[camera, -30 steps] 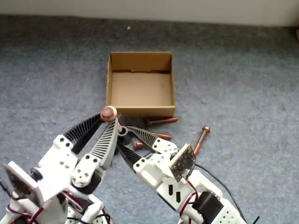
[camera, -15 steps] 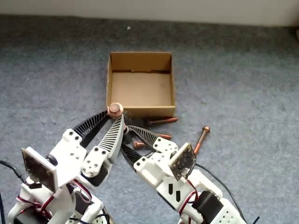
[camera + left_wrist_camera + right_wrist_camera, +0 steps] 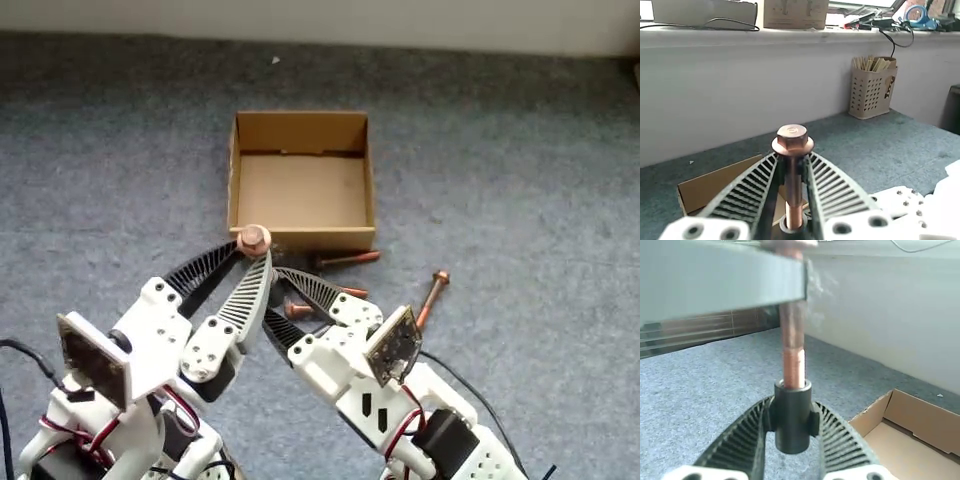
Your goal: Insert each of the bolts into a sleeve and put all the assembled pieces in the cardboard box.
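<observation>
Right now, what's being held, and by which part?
The left claw grips a bolt by its shank; the right claw grips a sleeve by its sides.

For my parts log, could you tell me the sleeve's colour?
Black sleeve, clearest in right wrist view.

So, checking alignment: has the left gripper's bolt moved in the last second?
Yes. In the high view the bolt has shifted slightly right along the front wall of the cardboard box, away from its left corner.
</observation>
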